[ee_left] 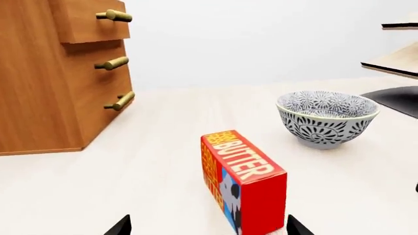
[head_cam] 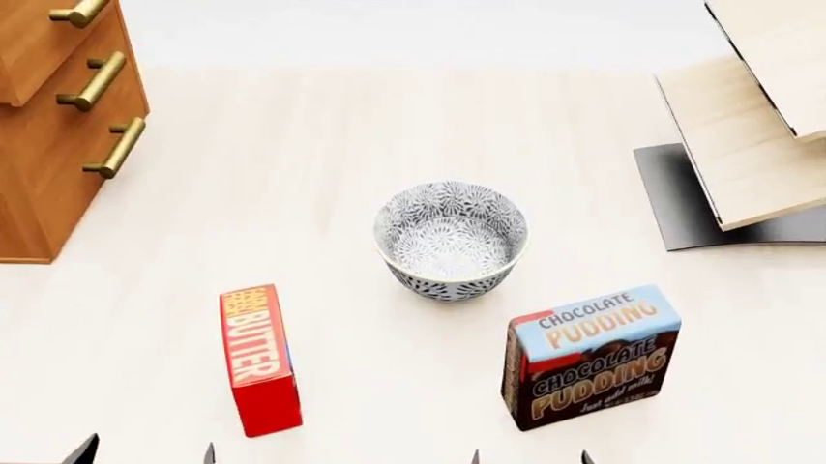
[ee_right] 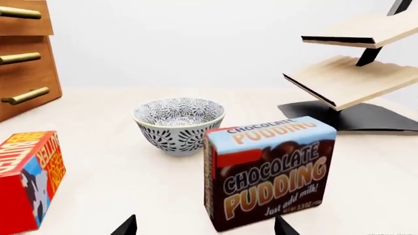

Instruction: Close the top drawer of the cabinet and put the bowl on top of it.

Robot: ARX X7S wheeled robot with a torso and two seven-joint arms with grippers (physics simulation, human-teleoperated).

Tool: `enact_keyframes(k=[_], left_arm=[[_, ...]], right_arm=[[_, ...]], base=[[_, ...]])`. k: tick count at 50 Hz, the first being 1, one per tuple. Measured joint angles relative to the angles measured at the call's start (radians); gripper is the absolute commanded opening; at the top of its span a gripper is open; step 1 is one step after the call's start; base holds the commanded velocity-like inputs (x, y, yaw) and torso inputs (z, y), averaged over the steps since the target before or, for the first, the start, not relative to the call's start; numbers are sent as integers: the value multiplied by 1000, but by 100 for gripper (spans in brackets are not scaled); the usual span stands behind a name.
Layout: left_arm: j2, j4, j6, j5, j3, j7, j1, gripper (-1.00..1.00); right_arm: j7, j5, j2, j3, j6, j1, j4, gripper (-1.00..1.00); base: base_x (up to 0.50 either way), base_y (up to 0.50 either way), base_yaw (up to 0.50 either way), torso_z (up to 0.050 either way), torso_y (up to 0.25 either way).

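The reddish-brown cabinet [head_cam: 45, 198] stands at the table's far left. Its top drawer [ee_left: 88, 22] juts out past the drawers below it, brass handle forward, and also shows as the top drawer [head_cam: 37, 29] in the head view. The grey-patterned bowl [head_cam: 451, 242] sits upright mid-table, empty; it is the same bowl [ee_left: 326, 117] and bowl [ee_right: 178, 125] in the wrist views. My left gripper [head_cam: 145, 454] is open at the near edge, as the left gripper [ee_left: 209, 228] view confirms. Open too is my right gripper [head_cam: 531, 457], seen again as the right gripper [ee_right: 203, 227]. Neither holds anything.
A red butter box [head_cam: 259, 360] stands just ahead and right of my left gripper. A chocolate pudding box [head_cam: 591, 356] stands ahead of my right gripper, near the bowl. A pale wood shelf on a dark base [head_cam: 742, 145] occupies the far right.
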Motion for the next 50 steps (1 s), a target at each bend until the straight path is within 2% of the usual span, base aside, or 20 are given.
enact_keyframes(k=[5,13,22,26,33,50], left_arm=[[-22,162,-150,-55,-10,-4,19,100],[-78,484,-396,-132,-43,-28,32,100],[-136,722,-632,-221,-118,-49,-26,100],[-153,780,-699,-256,-158,-51,-47,100],[-172,823,-739,-282,-203,-51,-54,100],[-194,847,-720,-294,-265,-48,-13,100]], right_arm=[[26,4,9,-10,141,-18,-147,100],[56,59,33,-4,470,6,-482,100],[76,194,56,107,841,103,-786,100],[102,280,88,165,943,129,-877,100],[128,368,137,222,996,119,-960,100],[133,467,208,318,959,27,-1029,100]], base=[[0,0,0,0,0],[0,0,0,0,0],[0,0,0,0,0],[0,0,0,0,0],[0,0,0,0,0],[0,0,0,0,0]])
